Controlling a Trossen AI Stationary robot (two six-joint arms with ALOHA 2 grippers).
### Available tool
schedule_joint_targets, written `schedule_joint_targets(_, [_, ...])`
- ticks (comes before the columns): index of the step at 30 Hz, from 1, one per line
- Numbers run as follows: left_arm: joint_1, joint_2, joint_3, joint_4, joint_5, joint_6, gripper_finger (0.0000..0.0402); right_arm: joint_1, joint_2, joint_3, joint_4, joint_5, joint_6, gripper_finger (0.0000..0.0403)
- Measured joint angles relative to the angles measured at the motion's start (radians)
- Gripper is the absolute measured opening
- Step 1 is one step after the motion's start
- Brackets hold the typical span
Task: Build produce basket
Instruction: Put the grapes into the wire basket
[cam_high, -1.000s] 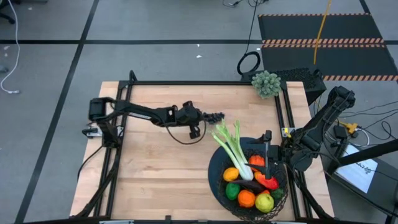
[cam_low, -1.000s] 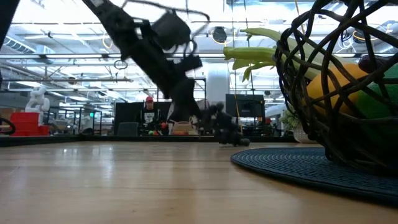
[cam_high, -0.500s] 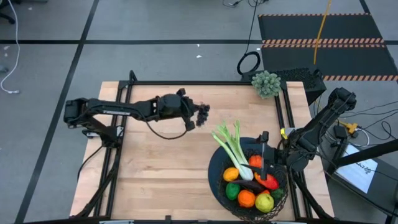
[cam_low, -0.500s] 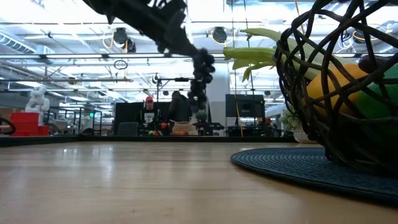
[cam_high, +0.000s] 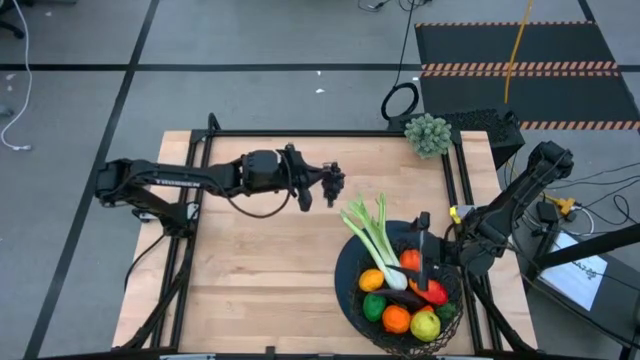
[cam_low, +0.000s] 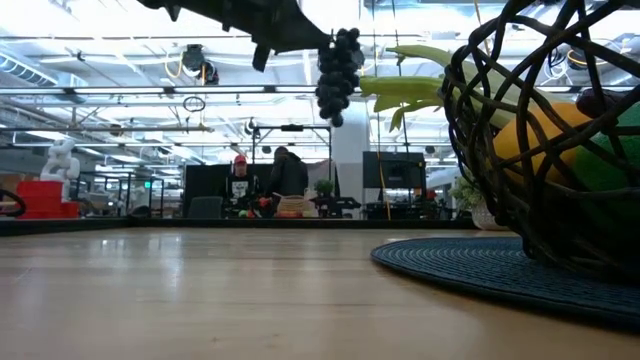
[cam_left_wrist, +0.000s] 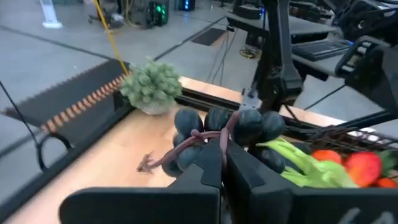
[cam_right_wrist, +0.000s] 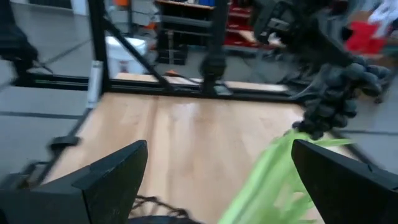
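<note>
My left gripper (cam_high: 322, 184) is high above the table's middle, shut on the dark grapes (cam_high: 333, 182). In the low view the grapes (cam_low: 338, 70) hang well above the wood. The black wire basket (cam_high: 346, 292) stands at the near right on a dark round mat (cam_low: 450, 265). It holds the celery stalk (cam_high: 375, 236), whose leafy end sticks out over the rim. An orange (cam_high: 396, 318), a lemon (cam_high: 425, 325), a lime (cam_high: 374, 306) and red-orange pieces lie in it too. My right gripper (cam_high: 424, 256) hovers open over the basket. My left gripper pinches the grape bunch between its two fingers (cam_left_wrist: 214, 167) by its upper part, where the brown stem (cam_left_wrist: 186, 144) crosses. The fingers come level from the table's left. The bunch is lifted clear and hangs below the fingertips (cam_low: 338, 70).
A grey-green bumpy clump (cam_high: 428, 133) sits at the table's far right corner, also seen in the left wrist view (cam_left_wrist: 151, 84). The black frame rails (cam_high: 300, 133) run along the table's edges. Bare wood (cam_high: 250, 270) lies left of the basket. People stand in the room behind.
My left gripper has risen from table height with the grapes, drawing back toward the left edge, then coming a little right again. The grapes, low at the table a second ago, are now lifted clear and hang high.
</note>
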Motion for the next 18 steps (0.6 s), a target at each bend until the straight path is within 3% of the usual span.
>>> schedule_joint_targets(4, [-0.036, 0.002, -0.008, 0.049, -0.002, -0.054, 0.0003, 0.000, 0.025, 0.000, 0.000, -0.119, 0.095, 0.0393])
schedule_joint_targets(10, [-0.094, 0.001, -0.116, 0.360, -0.011, -0.121, 0.0002, 0.015, 0.116, 0.000, 0.008, -0.274, 0.235, 0.0393])
schedule_joint_targets(18, [-0.097, 0.001, -0.219, 0.631, -0.076, -0.134, 0.0002, 0.049, 0.197, 0.000, 0.097, -0.233, 0.223, 0.0393])
